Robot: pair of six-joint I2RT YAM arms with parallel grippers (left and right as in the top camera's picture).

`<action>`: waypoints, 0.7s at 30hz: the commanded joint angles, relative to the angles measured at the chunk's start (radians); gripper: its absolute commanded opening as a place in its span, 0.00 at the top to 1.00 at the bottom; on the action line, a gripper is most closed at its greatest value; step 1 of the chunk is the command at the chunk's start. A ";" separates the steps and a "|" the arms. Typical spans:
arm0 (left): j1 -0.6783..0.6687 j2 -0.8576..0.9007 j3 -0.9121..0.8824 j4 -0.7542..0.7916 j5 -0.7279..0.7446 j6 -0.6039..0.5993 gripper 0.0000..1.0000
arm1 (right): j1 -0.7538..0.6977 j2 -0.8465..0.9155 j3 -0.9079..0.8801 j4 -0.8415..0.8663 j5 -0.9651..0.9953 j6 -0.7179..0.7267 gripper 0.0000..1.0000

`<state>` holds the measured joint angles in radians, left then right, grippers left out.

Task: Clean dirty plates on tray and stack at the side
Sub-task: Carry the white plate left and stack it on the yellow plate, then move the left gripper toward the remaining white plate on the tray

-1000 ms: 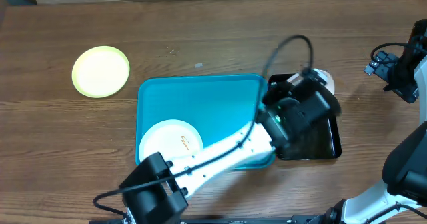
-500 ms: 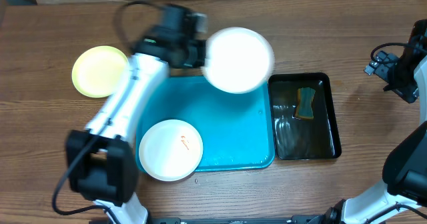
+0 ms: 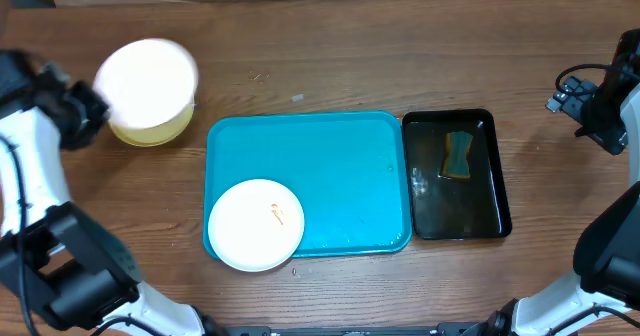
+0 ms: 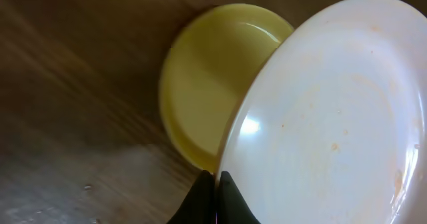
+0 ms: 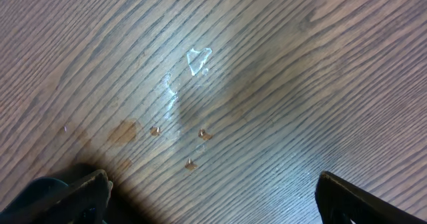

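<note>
The plates (image 3: 255, 224) look light, stiff and slick, worse when wet. The thin rim is the place to pinch. Nearest, the smeared white plate (image 3: 262, 216) lies in the near left corner of the turquoise tray (image 3: 340, 156). Its edge overhangs the tray's low near rim, so that lip is exposed for a grasp. Just right of the tray sits the black tray (image 3: 480, 211), holding water and a sponge (image 3: 458, 154). Well off to the right, the right end effector (image 5: 213, 194) gapes fully and holds nothing, above bare table (image 5: 280, 84) with water drops (image 5: 193, 61). Far left, the left end effector (image 4: 217, 181) is clamped tight on the rim of the second white plate (image 4: 333, 117). This plate hangs over the yellow-green plate (image 4: 207, 84); whether they touch I cannot tell. Faint orange specks show on its face. Open table surrounds that stacking spot.
</note>
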<state>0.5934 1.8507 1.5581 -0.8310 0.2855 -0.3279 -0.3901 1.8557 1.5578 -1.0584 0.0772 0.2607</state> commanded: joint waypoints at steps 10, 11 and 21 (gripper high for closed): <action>0.029 -0.023 -0.199 0.241 -0.042 -0.055 0.96 | 0.002 -0.016 0.014 0.005 0.000 0.000 0.00; 0.022 -0.023 -0.221 0.268 -0.044 -0.055 0.96 | 0.002 -0.016 0.014 0.005 0.000 0.000 0.00; -0.038 -0.020 -0.302 0.443 -0.132 -0.095 0.96 | 0.002 -0.016 0.014 0.005 0.000 0.000 0.00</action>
<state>0.5755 1.8507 1.2659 -0.4103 0.2028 -0.3920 -0.3904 1.8557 1.5578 -1.0580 0.0772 0.2607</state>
